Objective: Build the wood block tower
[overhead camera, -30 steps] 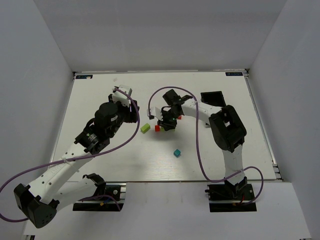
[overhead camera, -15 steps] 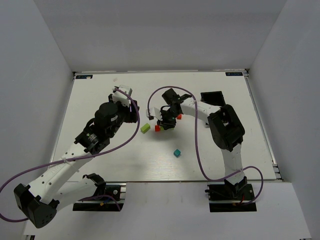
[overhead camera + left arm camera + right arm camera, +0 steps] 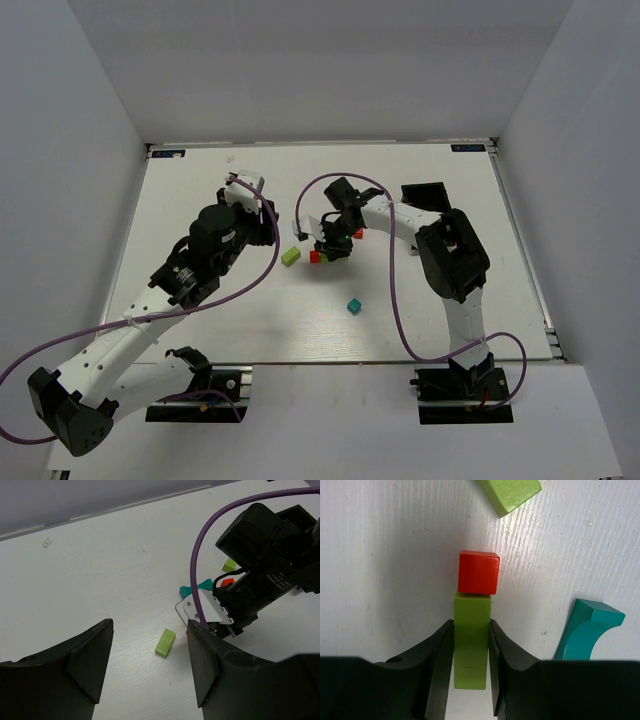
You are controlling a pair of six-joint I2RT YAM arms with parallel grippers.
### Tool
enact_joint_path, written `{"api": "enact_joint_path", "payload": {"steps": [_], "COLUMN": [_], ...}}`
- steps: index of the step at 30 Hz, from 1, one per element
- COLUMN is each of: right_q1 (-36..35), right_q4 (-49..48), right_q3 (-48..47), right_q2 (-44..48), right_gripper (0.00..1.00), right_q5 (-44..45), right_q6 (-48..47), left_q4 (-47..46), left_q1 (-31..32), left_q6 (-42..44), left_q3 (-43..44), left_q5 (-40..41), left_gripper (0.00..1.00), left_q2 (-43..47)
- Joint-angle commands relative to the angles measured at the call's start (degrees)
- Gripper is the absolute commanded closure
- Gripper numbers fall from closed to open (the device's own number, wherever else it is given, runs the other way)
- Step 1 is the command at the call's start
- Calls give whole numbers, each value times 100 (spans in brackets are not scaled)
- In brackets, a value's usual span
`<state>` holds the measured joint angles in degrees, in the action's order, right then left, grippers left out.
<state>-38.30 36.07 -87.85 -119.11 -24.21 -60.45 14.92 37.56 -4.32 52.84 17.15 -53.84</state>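
My right gripper (image 3: 471, 680) is shut on a long lime green block (image 3: 471, 640). That block's far end meets a red cube (image 3: 478, 572) on the white table; I cannot tell whether they touch. From above, the right gripper (image 3: 330, 245) hangs just right of the red cube (image 3: 315, 256). A second lime green block (image 3: 165, 642) lies flat between and beyond the fingers of my open left gripper (image 3: 150, 665), which holds nothing. A teal arch (image 3: 587, 627) lies right of the red cube. No stacked wood block tower shows in any view.
A teal cube (image 3: 353, 306) sits alone nearer the bases. An orange-red block (image 3: 357, 234) lies by the right arm's wrist. A black bin (image 3: 424, 195) stands at the back right. The purple cable (image 3: 200, 555) of the right arm arcs over the blocks.
The right gripper has edged slightly left toward the red cube with the green block in it. The left arm has not moved.
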Motion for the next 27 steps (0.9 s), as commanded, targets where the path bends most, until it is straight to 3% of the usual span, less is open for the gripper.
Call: {"api": "enact_joint_path", "payload": {"steps": [1,27], "right_q1": [-63,-125], "right_q4": [146,-48], "right_q3": [-91,-39], "right_q2": [-113,-104], "right_gripper": [84,80], "right_q5": [-111,-49], "right_q6": [-11,147], "left_q4": [-68,-68], "left_q1": [-21,-21], "left_q6": [19,19], "left_q3": [-63,-63], "left_q5": [-54,-54], "left_gripper": [29,29], "left_q2": [58,58]}}
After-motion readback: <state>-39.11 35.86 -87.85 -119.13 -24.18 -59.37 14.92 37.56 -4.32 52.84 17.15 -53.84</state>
